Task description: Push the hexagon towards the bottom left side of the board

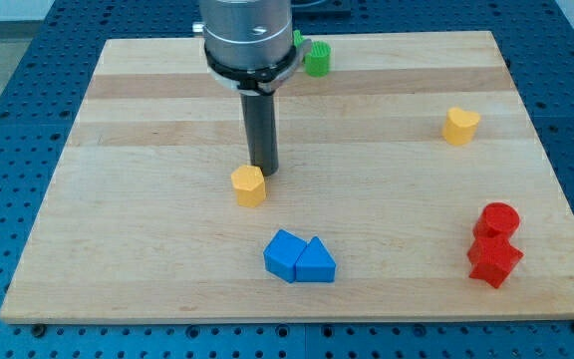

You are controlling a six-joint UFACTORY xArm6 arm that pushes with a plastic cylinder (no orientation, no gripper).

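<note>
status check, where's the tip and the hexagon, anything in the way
My tip touching yellow hexagon, on its upper right. Hexagon mid-board. Path to bottom left looks open; blue blocks sit off to the right.

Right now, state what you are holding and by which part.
Nothing is held. My tip only rests against the upper right side of the yellow hexagon.

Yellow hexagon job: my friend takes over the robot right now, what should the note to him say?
My tip is down on the board, just above and right of the yellow hexagon, touching it or nearly so.
The hexagon sits left of the board's centre, above the two blue blocks.
Done: tip is lined up behind the hexagon.
Left: push it down-left to the bottom left corner; that path looks open.
</note>
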